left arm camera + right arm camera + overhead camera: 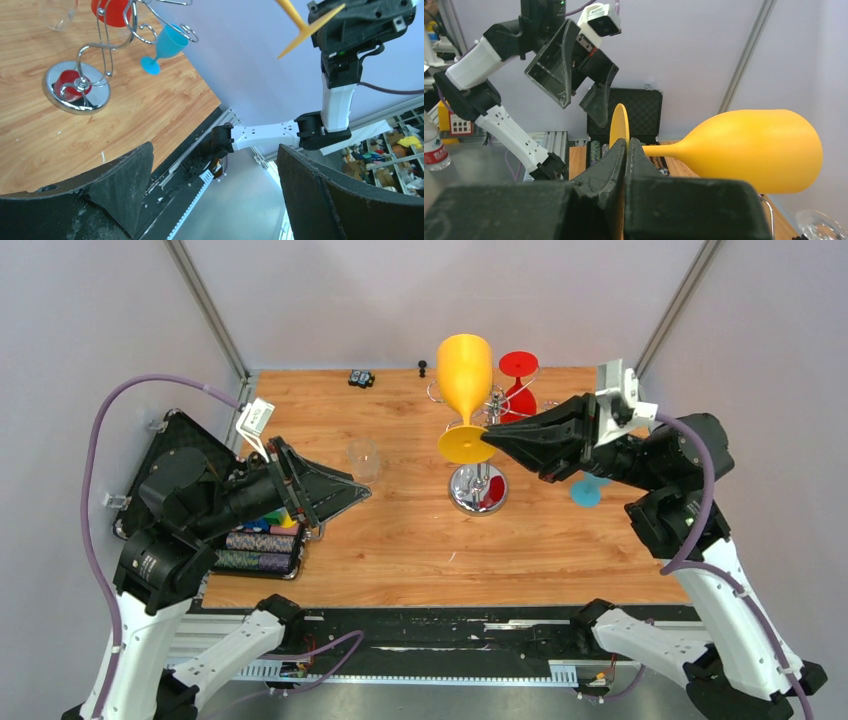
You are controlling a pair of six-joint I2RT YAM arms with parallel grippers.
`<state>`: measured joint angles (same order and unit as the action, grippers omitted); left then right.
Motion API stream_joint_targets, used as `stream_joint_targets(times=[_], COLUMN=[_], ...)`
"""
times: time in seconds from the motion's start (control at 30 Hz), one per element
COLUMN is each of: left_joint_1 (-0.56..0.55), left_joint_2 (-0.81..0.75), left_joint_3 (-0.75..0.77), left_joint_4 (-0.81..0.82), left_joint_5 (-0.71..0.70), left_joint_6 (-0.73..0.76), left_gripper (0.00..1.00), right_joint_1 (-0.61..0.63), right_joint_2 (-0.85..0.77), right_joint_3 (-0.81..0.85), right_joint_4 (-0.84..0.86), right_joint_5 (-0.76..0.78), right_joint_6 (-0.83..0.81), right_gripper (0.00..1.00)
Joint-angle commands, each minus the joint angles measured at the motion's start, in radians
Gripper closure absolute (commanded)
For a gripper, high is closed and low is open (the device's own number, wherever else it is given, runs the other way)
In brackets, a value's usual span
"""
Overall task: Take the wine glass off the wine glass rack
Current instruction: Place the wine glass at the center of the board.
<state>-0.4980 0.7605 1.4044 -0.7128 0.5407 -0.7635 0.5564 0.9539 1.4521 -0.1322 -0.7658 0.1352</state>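
Jaws of the right tool [487,438] clench the foot of a yellow plastic wine glass [465,380] near the chrome wire rack [478,490]; left tool [358,490] gapes, released.

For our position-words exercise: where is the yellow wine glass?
Top view, right of centre: the yellow wine glass is held by its foot in the right gripper, over the wine glass rack, beside the red glass.

Top cam's up high at the near edge, looking down on the table [400,530]. Left wrist cam faces the wine glass rack [100,91] and right arm [339,100]. Right wrist cam's tight on the yellow wine glass [749,150], facing the left arm [494,55]. All three catch that glass.
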Motion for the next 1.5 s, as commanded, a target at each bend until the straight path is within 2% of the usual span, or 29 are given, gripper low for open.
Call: stream_joint_targets(times=[0.0, 0.47, 0.73, 1.27, 1.4, 1.47], left_joint_1=[-0.004, -0.004, -0.004, -0.004, -0.004, -0.004], left_joint_2=[0.011, 0.017, 0.023, 0.014, 0.008, 0.006], left_joint_3=[0.047, 0.017, -0.01, -0.081, -0.092, -0.095], left_joint_4=[0.042, 0.139, 0.178, 0.234, 0.233, 0.239], left_joint_5=[-0.025, -0.02, 0.01, 0.012, 0.007, 0.009], left_joint_6=[-0.045, -0.147, -0.176, -0.227, -0.229, -0.232], left_gripper=[0.0, 0.0, 0.0, 0.01, 0.07, 0.14], right_joint_1=[0.103, 0.382, 0.512, 0.665, 0.695, 0.706], right_joint_2=[-0.006, 0.023, 0.082, 0.176, 0.191, 0.195], right_joint_3=[-0.033, -0.146, -0.166, -0.144, -0.132, -0.129], right_joint_4=[0.043, 0.105, 0.201, 0.247, 0.246, 0.243], right_joint_5=[0.059, 0.169, 0.291, 0.394, 0.42, 0.43], right_joint_6=[-0.178, -0.436, -0.556, -0.693, -0.724, -0.742], right_gripper=[1.0, 1.0, 1.0, 1.0, 1.0, 1.0])
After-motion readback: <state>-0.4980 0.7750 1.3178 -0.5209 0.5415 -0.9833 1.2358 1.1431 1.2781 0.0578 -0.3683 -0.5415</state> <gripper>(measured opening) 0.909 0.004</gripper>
